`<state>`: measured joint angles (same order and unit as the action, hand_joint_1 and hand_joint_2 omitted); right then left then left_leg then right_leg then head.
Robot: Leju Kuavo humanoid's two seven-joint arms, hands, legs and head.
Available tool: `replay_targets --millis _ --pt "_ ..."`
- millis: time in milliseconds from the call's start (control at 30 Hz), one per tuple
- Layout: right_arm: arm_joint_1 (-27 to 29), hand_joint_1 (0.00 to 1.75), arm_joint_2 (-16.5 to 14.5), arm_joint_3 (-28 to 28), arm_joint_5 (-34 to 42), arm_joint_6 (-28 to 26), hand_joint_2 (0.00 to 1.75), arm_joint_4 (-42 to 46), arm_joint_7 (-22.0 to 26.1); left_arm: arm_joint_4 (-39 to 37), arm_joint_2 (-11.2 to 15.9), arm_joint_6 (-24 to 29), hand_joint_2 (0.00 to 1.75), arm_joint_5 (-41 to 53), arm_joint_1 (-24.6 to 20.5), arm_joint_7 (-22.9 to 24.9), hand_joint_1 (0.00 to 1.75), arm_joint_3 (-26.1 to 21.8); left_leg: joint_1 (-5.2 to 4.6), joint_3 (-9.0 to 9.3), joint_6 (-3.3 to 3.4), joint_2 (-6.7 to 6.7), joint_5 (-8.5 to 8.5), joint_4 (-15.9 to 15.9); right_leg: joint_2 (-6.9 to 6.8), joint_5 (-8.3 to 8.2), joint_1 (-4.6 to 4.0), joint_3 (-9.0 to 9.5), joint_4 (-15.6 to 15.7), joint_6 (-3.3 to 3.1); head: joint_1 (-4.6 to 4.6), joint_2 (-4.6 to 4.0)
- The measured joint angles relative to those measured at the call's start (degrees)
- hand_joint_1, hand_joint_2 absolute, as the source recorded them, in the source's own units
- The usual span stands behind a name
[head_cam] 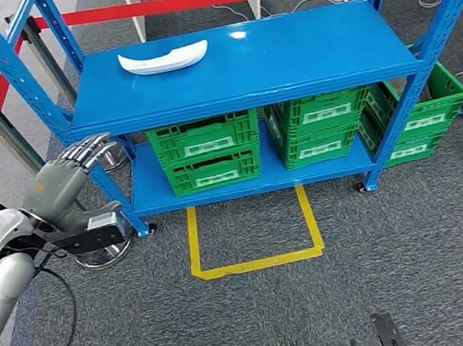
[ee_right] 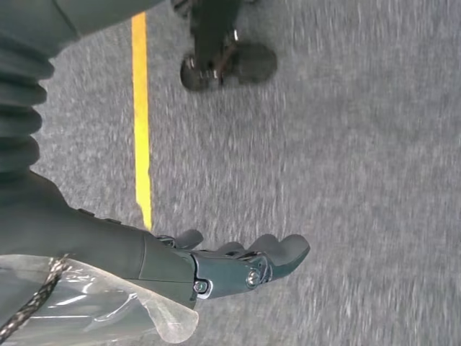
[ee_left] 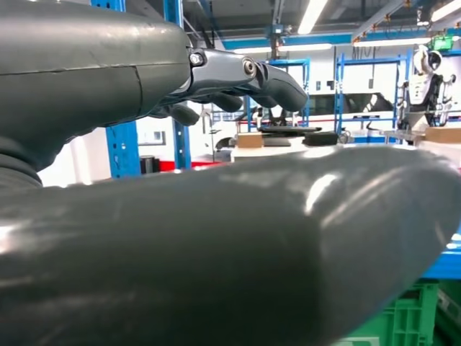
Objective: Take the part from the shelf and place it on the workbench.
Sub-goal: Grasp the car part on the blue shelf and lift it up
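Note:
A long white curved part [head_cam: 164, 59] lies on the top board of the blue shelf [head_cam: 304, 52], toward its left end. My left hand [head_cam: 65, 182] is raised at the left, in front of the shelf's left post, well short of the part; its fingers are stretched out and hold nothing. The left wrist view has that hand's fingers [ee_left: 239, 76] extended in the air. My right hand [ee_right: 239, 263] hangs over the grey carpet with its fingers apart and nothing in them.
Three stacks of green crates [head_cam: 210, 150] sit on and beside the shelf's lower board. A yellow taped rectangle [head_cam: 257, 259] marks the carpet before the shelf. Silver stanchions [head_cam: 0, 127] with a red belt stand at the left and behind.

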<state>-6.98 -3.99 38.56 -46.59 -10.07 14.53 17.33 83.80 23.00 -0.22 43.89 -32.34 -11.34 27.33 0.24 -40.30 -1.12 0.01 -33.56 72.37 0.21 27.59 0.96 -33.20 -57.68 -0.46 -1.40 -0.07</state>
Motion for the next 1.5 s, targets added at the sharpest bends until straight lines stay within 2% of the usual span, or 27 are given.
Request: replay_targets --millis 33,67,133,200,233,367,433,500,533,567,600,667,733,833,900,933,1000,1033,1067,1100,1167,1200,1233,1333,1400,1433,1500 --pt "0.0 0.00 0.0 0.0 0.0 0.0 0.00 0.0 0.0 0.0 0.1 0.0 0.00 0.0 0.2 0.0 0.00 0.0 0.02 -1.11 -0.04 0.00 -0.36 2.2 -0.02 0.06 -0.01 0.07 0.0 -0.04 0.00 0.00" --pt "0.0 0.00 0.0 0.0 0.0 0.0 0.00 0.0 -0.1 0.0 0.2 0.0 0.00 0.0 0.2 0.0 0.00 -0.1 0.02 -1.19 0.01 0.00 0.52 2.2 -0.01 0.14 -0.02 0.19 0.0 -0.06 0.01 0.01" --pt "0.0 0.00 -0.1 0.0 0.0 0.0 0.00 0.0 -0.1 0.0 0.4 0.0 0.00 0.1 0.2 0.0 0.00 -0.1 0.01 1.61 0.36 0.00 5.00 -4.3 0.06 0.40 -0.02 0.62 0.0 0.04 0.01 0.00" --pt "-0.1 0.00 -0.2 0.0 0.0 0.0 0.00 0.0 -0.1 0.0 0.5 0.0 0.00 0.1 0.1 0.1 0.00 -0.2 -0.19 4.83 0.93 -0.04 7.96 -11.4 0.17 0.63 -0.16 0.81 0.0 0.34 -0.01 0.00" --pt "-0.1 0.00 -0.2 0.0 0.0 0.0 0.00 0.0 -0.1 0.0 0.6 0.0 0.00 0.1 0.0 0.1 0.00 -0.3 -0.31 5.56 1.20 -0.07 8.25 -13.2 0.18 0.67 -0.23 0.69 -0.1 0.57 -0.02 0.01" --pt "-0.1 0.00 -0.4 0.0 0.0 0.1 0.00 0.0 -0.1 0.1 0.8 0.0 0.00 0.1 0.0 0.1 0.00 -0.3 -0.09 5.99 2.20 -0.11 7.93 -14.7 0.05 1.24 -0.36 0.09 -0.4 1.73 -0.12 0.01" --pt "-0.2 0.00 -0.4 0.0 0.0 0.0 0.00 0.0 -0.1 0.2 0.8 0.0 0.00 0.1 -0.1 0.1 0.00 -0.4 0.16 6.34 2.71 -0.05 8.00 -15.1 0.02 3.75 -0.30 -2.23 -5.1 2.12 -0.27 0.01" --pt "-0.2 0.00 -0.4 0.0 0.0 0.0 0.00 0.0 -0.1 0.3 0.7 0.0 0.00 0.1 0.0 0.1 0.00 -0.4 0.10 6.38 2.97 -0.04 7.90 -15.1 -0.01 6.87 -0.24 -6.30 -13.0 2.39 -0.40 0.00" --pt "-0.1 0.00 -0.4 0.0 0.0 0.0 0.00 0.0 -0.1 0.3 0.7 0.0 0.00 0.1 0.1 0.1 0.00 -0.3 0.06 6.42 3.02 -0.07 7.85 -15.1 -0.01 7.46 -0.23 -7.87 -15.7 2.48 -0.39 0.00" --pt "0.0 0.00 -0.4 0.0 0.0 0.0 0.00 0.0 -0.1 0.3 0.7 0.0 0.00 0.1 0.2 0.1 0.00 -0.3 0.05 6.49 3.03 -0.10 7.80 -15.1 -0.01 6.90 -0.23 -8.45 -16.3 2.52 -0.41 0.00" --pt "0.0 0.00 -0.4 0.0 0.0 0.0 0.00 0.0 -0.1 0.3 0.7 0.0 0.00 0.1 0.2 0.1 0.00 -0.3 0.05 6.63 2.98 -0.14 7.70 -15.1 -0.02 5.21 -0.23 -7.79 -14.5 2.47 -0.41 0.01" --pt "-0.1 0.00 -0.4 0.0 0.0 0.0 0.00 0.0 -0.1 0.3 0.6 0.0 0.00 0.1 0.2 0.1 0.00 -0.3 -0.01 6.93 2.67 -0.20 7.39 -15.0 -0.07 1.06 -0.26 -4.13 -6.6 2.23 -0.40 0.00" --pt "-0.3 0.00 -0.4 0.0 0.0 0.0 0.00 0.0 -0.1 0.3 0.7 0.0 0.00 0.1 0.1 0.1 0.00 -0.3 -0.23 6.84 2.13 -0.22 6.99 -14.7 -0.05 -0.37 -0.33 -1.27 -0.9 1.80 -0.34 0.00" --pt "-0.1 0.00 -0.4 0.0 -0.1 0.2 0.00 0.0 -0.3 0.4 0.8 -0.3 0.00 0.1 0.2 0.4 0.00 -0.4 -0.28 6.85 1.30 -0.22 6.54 -14.6 0.03 0.18 -0.35 -0.52 0.0 0.94 -0.32 0.00" --pt "0.0 0.00 -0.5 0.0 -0.2 0.4 0.00 0.0 -0.3 0.5 1.0 -0.4 0.00 0.1 0.3 0.6 0.00 -0.8 -0.16 6.29 0.66 -0.19 5.29 -12.5 0.05 0.44 -0.13 0.23 0.1 0.21 -0.13 -0.01" --pt "0.0 0.00 -0.5 0.0 -0.2 0.4 0.00 0.0 -0.3 0.6 1.1 -0.5 0.00 0.1 0.3 0.7 0.00 -0.9 -0.09 5.06 0.37 -0.18 4.00 -9.7 0.04 0.66 -0.04 0.69 0.2 -0.09 -0.05 -0.01" --pt "0.1 0.00 -0.5 0.0 -0.2 0.5 0.00 0.0 -0.3 0.6 1.3 -0.5 0.00 0.1 0.7 0.8 0.00 -1.1 0.00 0.75 0.03 -0.17 1.13 -1.6 0.04 1.32 -0.06 1.50 0.2 -0.38 0.05 0.00" --pt "0.1 0.00 -0.5 0.0 -0.2 0.6 0.00 0.0 -0.3 0.6 1.4 -0.5 0.00 0.1 0.9 0.9 0.00 -1.1 0.03 -1.25 -0.01 -0.17 0.58 1.5 0.06 1.71 -0.07 1.95 0.2 -0.39 0.03 0.00" --pt "0.2 0.00 -0.5 0.0 -0.2 0.6 0.00 0.0 -0.3 0.6 1.4 -0.6 0.00 0.1 1.2 0.9 0.00 -1.1 0.03 -2.45 0.04 -0.17 1.22 2.8 0.09 2.16 -0.08 2.48 0.2 -0.35 0.05 0.00" --pt "0.3 0.00 -0.5 0.0 -0.2 0.7 0.00 0.0 -0.3 0.6 1.4 -0.6 0.00 0.1 1.3 1.0 0.00 -1.1 0.02 -2.50 0.19 -0.17 3.12 1.6 0.12 2.66 -0.08 3.15 0.2 -0.29 0.04 0.00" --pt "0.3 0.00 -0.5 0.0 -0.2 0.7 0.00 0.0 -0.3 0.6 1.5 -0.6 0.00 0.1 1.4 1.0 0.00 -1.2 -0.09 -0.11 0.77 -0.17 8.52 -5.6 0.19 3.84 -0.07 4.50 0.3 -0.03 0.02 -0.01" --pt "0.3 0.00 -0.5 0.0 -0.2 0.7 0.00 0.0 -0.3 0.6 1.6 -0.6 0.00 0.1 1.4 1.0 0.00 -1.3 -0.28 1.25 1.13 -0.17 10.20 -9.0 0.22 4.39 -0.10 5.02 0.3 0.23 -0.02 -0.01" --pt "0.2 0.00 -0.6 0.0 -0.2 0.7 0.00 0.0 -0.3 0.7 1.7 -0.6 0.00 0.1 1.3 1.0 0.00 -1.3 -0.48 2.30 1.48 -0.15 10.65 -11.5 0.20 4.82 -0.11 5.25 0.5 0.54 -0.03 -0.01" --pt "0.1 0.00 -0.6 0.0 -0.2 0.8 0.00 0.0 -0.3 0.8 1.9 -0.6 0.00 0.1 1.3 1.0 0.00 -1.5 -0.71 3.56 2.43 -0.24 9.03 -13.9 0.02 4.94 -0.20 5.84 0.6 1.61 -0.01 -0.01" --pt "0.1 0.00 -0.7 0.0 -0.2 0.8 0.00 0.0 -0.3 1.0 2.0 -0.6 0.00 0.1 1.3 1.0 0.00 -1.5 -0.39 4.88 3.07 -0.30 8.42 -14.5 -0.05 4.83 -0.26 4.85 -1.9 2.03 -0.11 -0.01" --pt "0.0 0.00 -0.7 0.0 -0.2 0.7 0.00 0.0 -0.3 1.0 2.0 -0.6 0.00 0.1 1.2 1.0 0.00 -1.6 -0.22 5.64 3.30 -0.31 8.07 -14.8 -0.05 5.08 -0.27 3.09 -4.9 2.15 -0.19 -0.01" --pt "-0.1 0.00 -0.7 0.0 -0.2 0.7 0.00 0.0 -0.3 1.0 1.9 -0.6 0.00 0.1 1.3 1.0 0.00 -1.5 -0.16 6.77 3.56 -0.30 7.11 -15.0 -0.06 6.98 -0.24 -2.24 -12.2 2.42 -0.31 -0.02"
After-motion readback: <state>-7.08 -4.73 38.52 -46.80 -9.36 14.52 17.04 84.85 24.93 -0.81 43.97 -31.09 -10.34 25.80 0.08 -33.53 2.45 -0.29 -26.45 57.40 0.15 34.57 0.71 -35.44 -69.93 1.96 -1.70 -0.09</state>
